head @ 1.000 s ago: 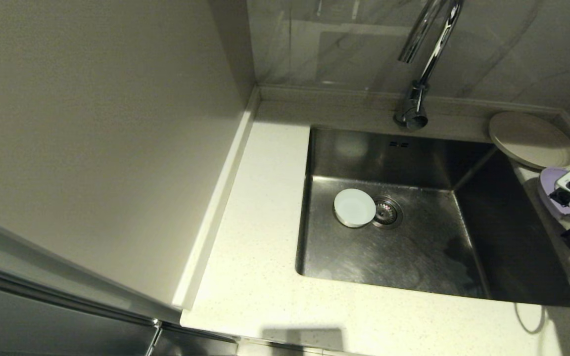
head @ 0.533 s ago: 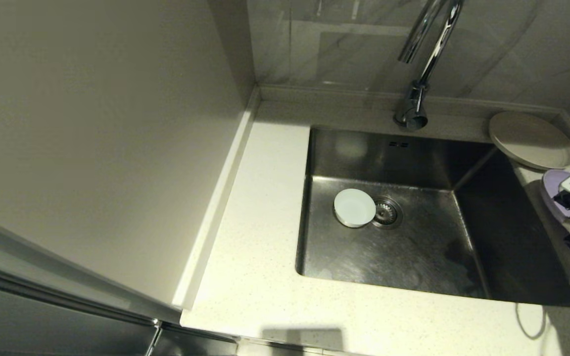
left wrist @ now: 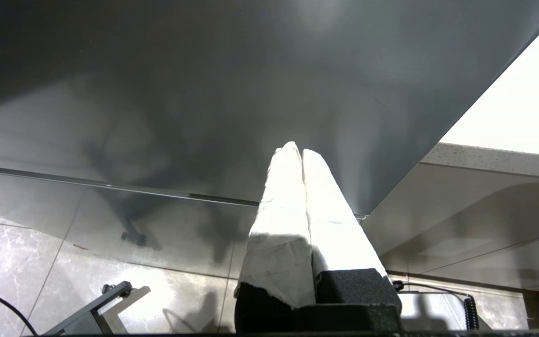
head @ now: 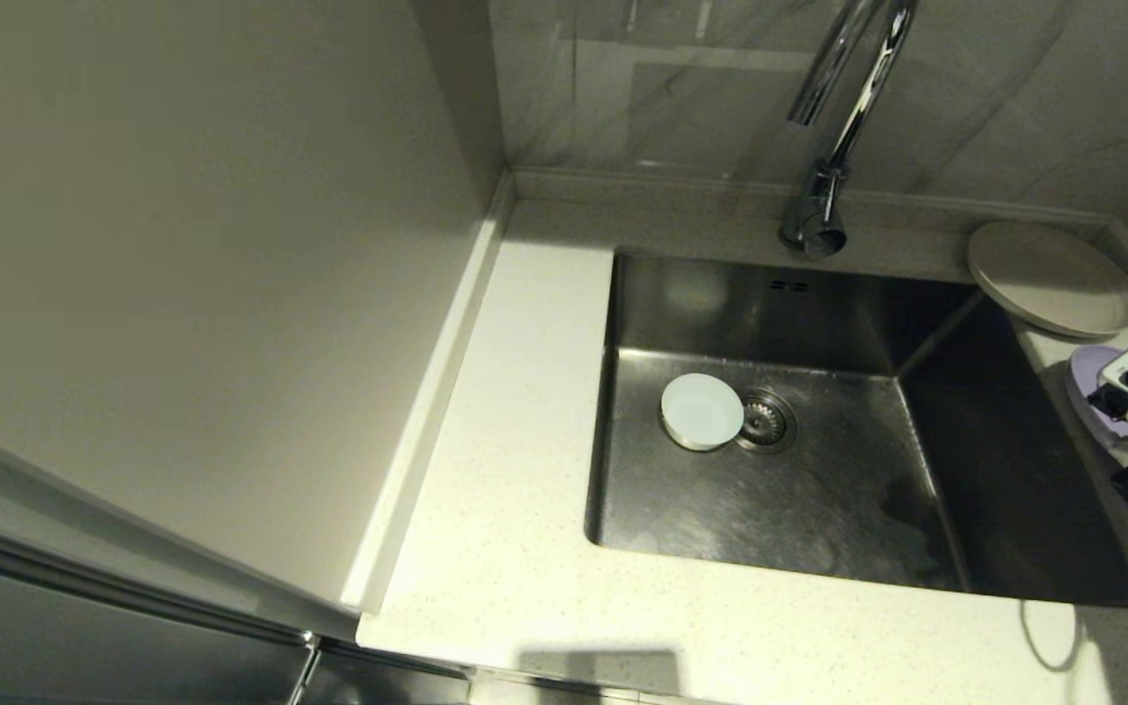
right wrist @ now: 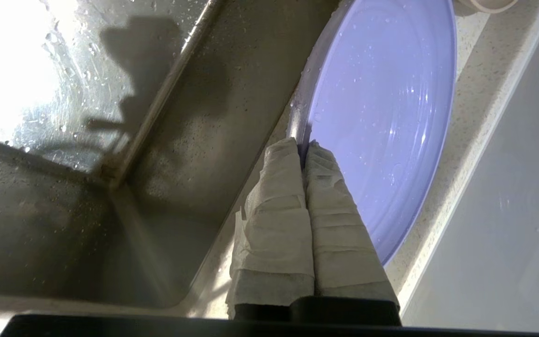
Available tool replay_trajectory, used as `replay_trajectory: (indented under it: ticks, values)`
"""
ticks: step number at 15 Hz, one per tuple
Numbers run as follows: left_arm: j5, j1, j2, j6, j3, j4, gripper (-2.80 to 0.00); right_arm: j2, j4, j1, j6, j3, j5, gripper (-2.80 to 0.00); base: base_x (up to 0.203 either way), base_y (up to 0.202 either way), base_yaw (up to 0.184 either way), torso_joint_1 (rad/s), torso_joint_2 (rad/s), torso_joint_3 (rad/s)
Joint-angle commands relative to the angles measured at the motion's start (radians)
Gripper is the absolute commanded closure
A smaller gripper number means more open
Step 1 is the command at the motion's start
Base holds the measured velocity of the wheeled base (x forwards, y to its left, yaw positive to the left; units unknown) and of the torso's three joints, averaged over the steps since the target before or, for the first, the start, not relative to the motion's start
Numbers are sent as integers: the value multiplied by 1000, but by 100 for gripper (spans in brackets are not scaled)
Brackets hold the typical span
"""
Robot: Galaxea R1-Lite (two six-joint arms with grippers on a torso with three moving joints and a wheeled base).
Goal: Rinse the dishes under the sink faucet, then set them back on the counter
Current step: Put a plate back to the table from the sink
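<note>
A small white bowl point(head: 701, 411) sits in the steel sink point(head: 819, 509), right beside the drain. The chrome faucet point(head: 833, 147) arches over the back rim. On the counter point(head: 505, 470) at the back right corner lies the beige plate point(head: 1052, 277). In front of it, over the narrow strip right of the sink, is the lavender plate point(head: 1085, 384) point(right wrist: 382, 117), wet with drops. My right gripper point(head: 1112, 401) point(right wrist: 303, 146) is shut on that plate's rim on the side toward the sink. My left gripper point(left wrist: 296, 150) is shut on nothing, parked low beside the cabinet.
A tall panel wall point(head: 211, 245) closes off the left side of the counter. A raised back edge point(head: 662, 186) and a tiled wall run behind the sink. The drain strainer point(head: 766, 421) lies at the sink's middle. A wide stretch of counter runs left of and in front of the sink.
My right gripper and the lavender plate have shifted a little toward me along the right counter strip. The bowl and the beige plate have not moved.
</note>
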Motion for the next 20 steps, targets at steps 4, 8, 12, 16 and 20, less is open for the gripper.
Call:
replay_trajectory:
  ticks: [4, 8, 12, 16, 20]
  values:
    - [0, 0, -3, 0, 0, 0, 0, 25, -3, 0, -2, -7, -2, -280, 0, 0, 0, 0, 0, 0]
    - [0, 0, -3, 1, 0, 0, 0, 21, -3, 0, 8, -26, -7, -280, 0, 0, 0, 0, 0, 0]
    - [0, 0, -3, 0, 0, 0, 0, -50, -2, 5, 105, -76, 125, -280, 0, 0, 0, 0, 0, 0]
    - [0, 0, -4, 0, 0, 0, 0, -191, 10, 72, 201, -128, 311, -280, 0, 0, 0, 0, 0, 0]
    - [0, 0, -3, 0, 0, 0, 0, -333, 170, 288, 348, -180, 311, -280, 0, 0, 0, 0, 0, 0]
